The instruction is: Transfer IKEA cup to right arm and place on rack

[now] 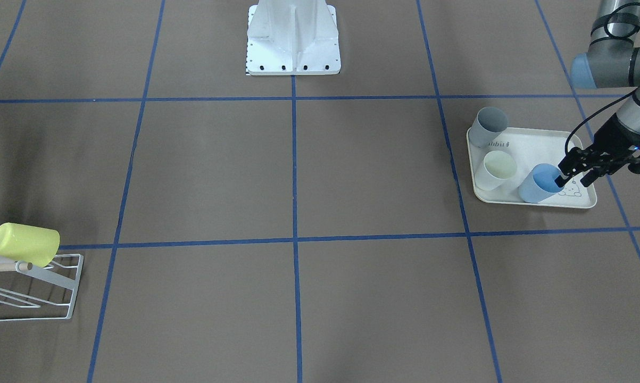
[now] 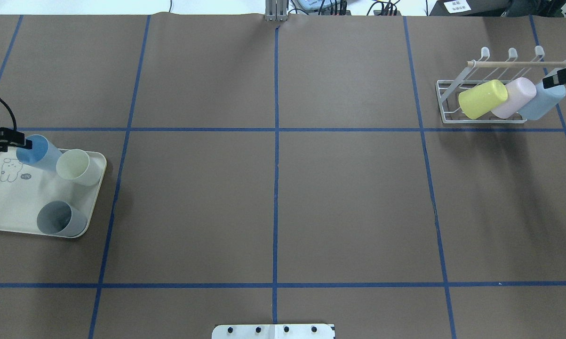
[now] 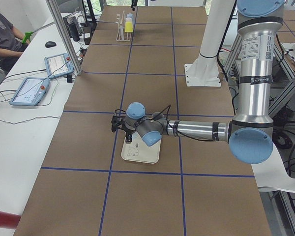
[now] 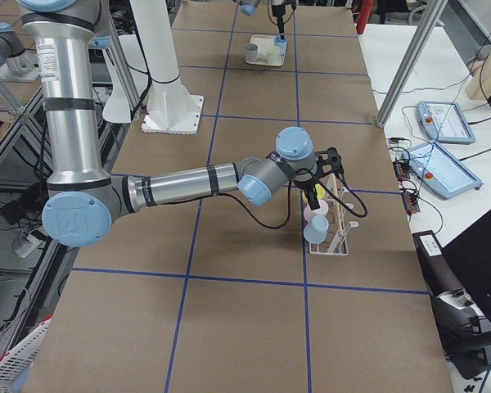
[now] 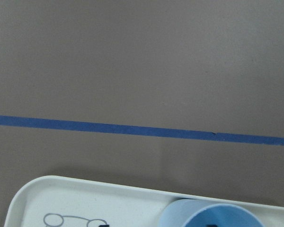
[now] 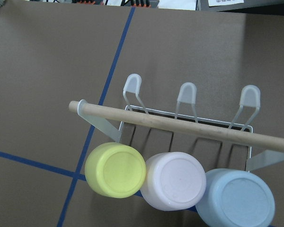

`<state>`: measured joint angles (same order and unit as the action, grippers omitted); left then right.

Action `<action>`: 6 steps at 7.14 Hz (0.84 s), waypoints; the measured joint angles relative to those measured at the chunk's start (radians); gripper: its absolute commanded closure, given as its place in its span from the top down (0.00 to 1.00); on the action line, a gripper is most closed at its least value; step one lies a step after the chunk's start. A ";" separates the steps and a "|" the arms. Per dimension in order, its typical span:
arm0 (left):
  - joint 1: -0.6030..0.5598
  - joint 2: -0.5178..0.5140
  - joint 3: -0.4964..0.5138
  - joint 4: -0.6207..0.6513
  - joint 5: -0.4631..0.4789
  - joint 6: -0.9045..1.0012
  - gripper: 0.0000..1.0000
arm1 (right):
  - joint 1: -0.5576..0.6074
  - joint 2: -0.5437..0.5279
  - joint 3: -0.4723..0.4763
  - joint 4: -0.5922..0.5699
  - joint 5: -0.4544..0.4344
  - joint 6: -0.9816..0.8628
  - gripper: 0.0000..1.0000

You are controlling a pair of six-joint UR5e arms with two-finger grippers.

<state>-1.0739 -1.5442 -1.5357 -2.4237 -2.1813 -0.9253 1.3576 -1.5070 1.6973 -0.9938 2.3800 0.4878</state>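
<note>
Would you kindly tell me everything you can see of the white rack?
The rack is a low white wire frame with three capped loops and a pale wooden dowel across the top. It stands on the brown table; a yellow cup, a pink cup and a light blue cup rest tilted on it.

The left arm (image 3: pixel 253 88) and right arm (image 4: pixel 65 115) are silver tubes with pale blue joint caps. A black cable (image 1: pixel 579 126) runs to the black left end effector (image 1: pixel 572 180). Dark screws (image 1: pixel 283 68) line the foot of the white pedestal (image 1: pixel 293 37).
</note>
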 measured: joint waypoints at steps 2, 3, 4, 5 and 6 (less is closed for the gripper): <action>0.012 -0.006 0.016 0.000 0.000 -0.004 0.16 | 0.000 -0.003 0.002 0.000 0.004 0.000 0.98; 0.017 -0.010 0.021 0.000 0.000 -0.007 0.00 | 0.000 -0.003 0.002 0.000 0.008 0.000 0.98; 0.021 -0.012 0.022 -0.001 -0.001 -0.009 0.00 | 0.000 -0.003 0.002 0.000 0.011 0.000 0.98; 0.024 -0.017 0.022 -0.001 -0.003 -0.009 0.00 | 0.000 -0.003 0.002 0.000 0.013 0.000 0.98; 0.023 -0.022 0.021 0.000 -0.009 -0.008 0.00 | 0.000 -0.002 0.003 0.000 0.014 0.000 0.98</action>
<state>-1.0514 -1.5658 -1.5148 -2.4242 -2.1899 -0.9334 1.3576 -1.5095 1.7002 -0.9940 2.3937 0.4878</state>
